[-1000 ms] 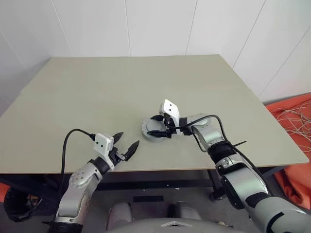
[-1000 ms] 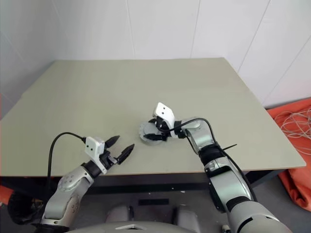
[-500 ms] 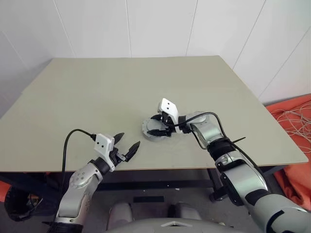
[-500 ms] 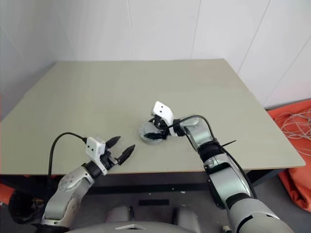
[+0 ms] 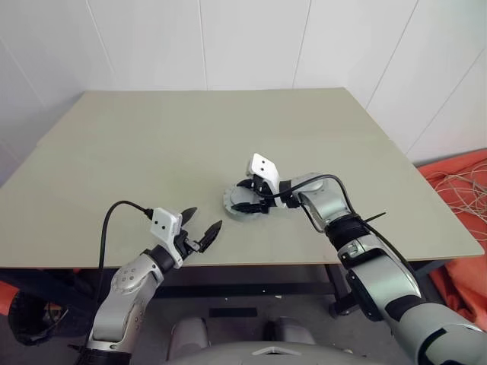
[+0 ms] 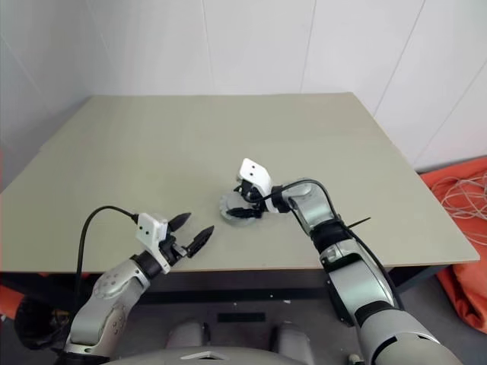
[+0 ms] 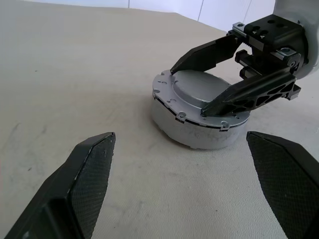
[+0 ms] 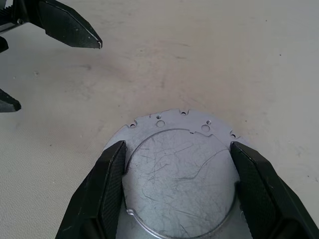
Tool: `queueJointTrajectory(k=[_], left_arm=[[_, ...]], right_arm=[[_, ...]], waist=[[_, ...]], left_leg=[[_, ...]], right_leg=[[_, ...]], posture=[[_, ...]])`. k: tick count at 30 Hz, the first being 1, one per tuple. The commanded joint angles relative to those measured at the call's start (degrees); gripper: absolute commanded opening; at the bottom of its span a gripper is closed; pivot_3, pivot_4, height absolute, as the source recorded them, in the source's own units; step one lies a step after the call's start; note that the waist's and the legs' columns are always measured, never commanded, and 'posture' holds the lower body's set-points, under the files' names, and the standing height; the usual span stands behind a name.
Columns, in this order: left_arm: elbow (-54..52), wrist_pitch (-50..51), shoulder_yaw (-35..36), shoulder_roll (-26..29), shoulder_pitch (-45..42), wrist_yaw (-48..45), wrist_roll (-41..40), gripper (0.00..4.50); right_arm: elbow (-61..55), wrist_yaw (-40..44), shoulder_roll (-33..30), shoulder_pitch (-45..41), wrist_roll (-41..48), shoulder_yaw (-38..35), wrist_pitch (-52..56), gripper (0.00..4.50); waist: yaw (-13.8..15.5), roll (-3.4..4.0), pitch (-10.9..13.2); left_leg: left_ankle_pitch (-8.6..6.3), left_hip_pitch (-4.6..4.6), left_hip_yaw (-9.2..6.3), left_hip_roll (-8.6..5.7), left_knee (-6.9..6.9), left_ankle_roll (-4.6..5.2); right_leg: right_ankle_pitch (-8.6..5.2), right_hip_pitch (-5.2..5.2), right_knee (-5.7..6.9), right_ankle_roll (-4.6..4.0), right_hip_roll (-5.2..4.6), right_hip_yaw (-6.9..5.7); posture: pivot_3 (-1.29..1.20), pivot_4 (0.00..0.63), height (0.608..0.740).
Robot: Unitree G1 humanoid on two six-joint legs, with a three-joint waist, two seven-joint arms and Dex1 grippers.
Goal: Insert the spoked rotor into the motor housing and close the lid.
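**Fingers on both sides of the lid**

Fingers (image 7: pixel 227 97) of my right gripper (image 5: pixel 247 195) sit spread, one on each side of the lid (image 8: pixel 179 179), down over its top. I can't tell if they press it. That lid lies flat on the motor housing (image 7: pixel 194 132) on the table (image 5: pixel 152 144). My left gripper (image 5: pixel 199 224) hangs wide and empty, well apart from the housing, near the table's front edge. So my right arm is nearer.

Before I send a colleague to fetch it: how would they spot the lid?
Look at the beige table, near its front edge and right of centre. The lid is the round grey metal disc with a notched rim, lying atop a short round housing, with the right gripper straddling it.
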Motion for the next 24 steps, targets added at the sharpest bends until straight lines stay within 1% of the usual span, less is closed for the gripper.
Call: queueJointTrajectory(k=[1,3,9,12,16,18,22,24], left_arm=[[-2.97,0.13,0.12,0.35,-0.83,0.04,-1.03,4.50],[-3.06,0.29,0.18,0.30,-0.77,0.05,-1.13,4.50],[-2.70,0.02,0.40,0.53,-0.46,-0.23,-1.47,4.50],[-1.63,-0.60,0.88,1.71,-1.62,-1.16,-0.99,4.50],[0.92,-0.17,1.66,4.08,-5.89,-3.73,-2.10,4.50],[3.22,0.08,2.16,5.62,-8.96,-5.51,-2.50,4.50],[7.76,1.91,3.18,7.41,-15.36,-8.61,-4.63,4.50],[10.67,2.01,3.09,8.05,-18.35,-10.00,-4.44,4.50]], right_arm=[[2.51,-0.85,-2.16,0.52,-3.30,1.30,2.93,3.22],[3.03,-2.25,-2.05,0.30,-3.75,1.27,3.02,3.22],[3.04,-2.64,-1.98,0.40,-3.88,1.65,2.44,3.22],[2.88,-2.92,-1.89,0.59,-3.85,1.91,2.23,3.22],[2.42,-3.37,-1.57,0.91,-3.86,2.26,2.18,3.22],[2.05,-3.51,-1.48,1.12,-3.73,2.38,2.18,3.22],[1.89,-4.07,-1.31,1.19,-3.51,2.41,1.93,3.22],[1.76,-4.28,-1.19,1.23,-3.44,2.33,1.97,3.22]], waist=[[0.02,0.00,0.00],[0.01,0.00,0.00],[-0.01,0.02,0.01],[-0.02,0.03,0.02],[-0.02,0.03,0.03],[-0.02,0.04,0.03],[-0.04,0.03,0.02],[-0.05,0.01,0.01]], left_leg=[[0.00,-0.01,0.00,-0.02,0.00,0.00],[0.00,0.02,-0.01,-0.08,0.00,0.00],[0.00,0.08,-0.06,-0.32,-0.02,0.00],[-0.01,0.21,-0.09,-0.34,-0.07,0.00],[-0.01,0.27,-0.11,-0.39,-0.40,0.01],[-0.01,0.45,-0.11,-0.39,-1.03,0.00],[-0.01,0.62,-0.09,-0.46,-1.13,0.00],[-0.01,0.61,-0.06,-0.45,-1.14,0.00]], right_leg=[[0.00,0.00,-0.01,0.00,-0.02,0.00],[0.00,0.04,-0.01,0.01,-0.08,0.00],[-0.01,-0.04,-0.03,0.02,-0.09,-0.01],[-0.03,-0.12,-0.21,0.04,-0.10,-0.10],[-0.03,-0.03,-0.62,0.06,-0.16,-0.15],[-0.03,0.17,-1.33,0.06,-0.19,-0.20],[-0.03,0.38,-1.42,0.06,-0.36,-0.21],[-0.03,0.44,-1.42,0.06,-0.39,-0.17]], posture=[[0.00,0.000,0.740],[0.00,0.000,0.740],[0.00,0.000,0.740],[0.00,0.000,0.740],[0.00,0.000,0.740],[0.00,0.000,0.740],[0.00,0.000,0.740],[0.00,0.000,0.740]])
